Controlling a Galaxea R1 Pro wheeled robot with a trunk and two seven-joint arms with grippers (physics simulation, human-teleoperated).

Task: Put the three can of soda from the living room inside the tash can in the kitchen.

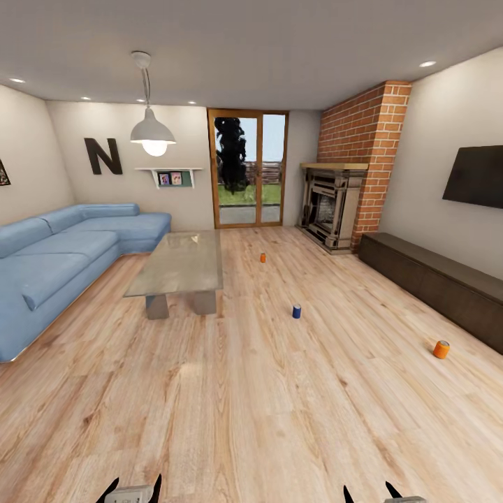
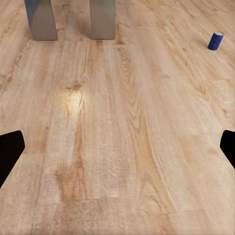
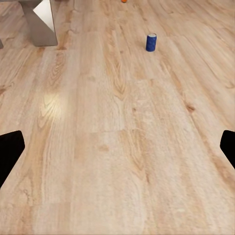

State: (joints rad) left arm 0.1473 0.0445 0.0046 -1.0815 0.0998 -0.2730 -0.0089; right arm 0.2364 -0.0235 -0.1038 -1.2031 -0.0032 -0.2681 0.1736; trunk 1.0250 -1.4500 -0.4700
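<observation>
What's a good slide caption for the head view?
Living room: blue can and two orange cans on the wood floor.

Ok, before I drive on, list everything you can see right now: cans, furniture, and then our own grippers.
orange can: 1, orange, upright on the floor past the table, toward the doors
blue can: 1, dark blue, upright mid-floor
second orange can: 1, orange, upright near the cabinet
sofa: 1, blue, along the left wall
low table: 1, grey, beside the sofa
fireplace: 1, red brick chimney, far right corner
TV: 1, black, right wall
low cabinet: 1, dark brown, under the TV
glazed doors: 1 pair, wooden frame, far wall
pendant lamp: 1, white, over the table
left gripper: open, empty
right gripper: open, empty
</observation>
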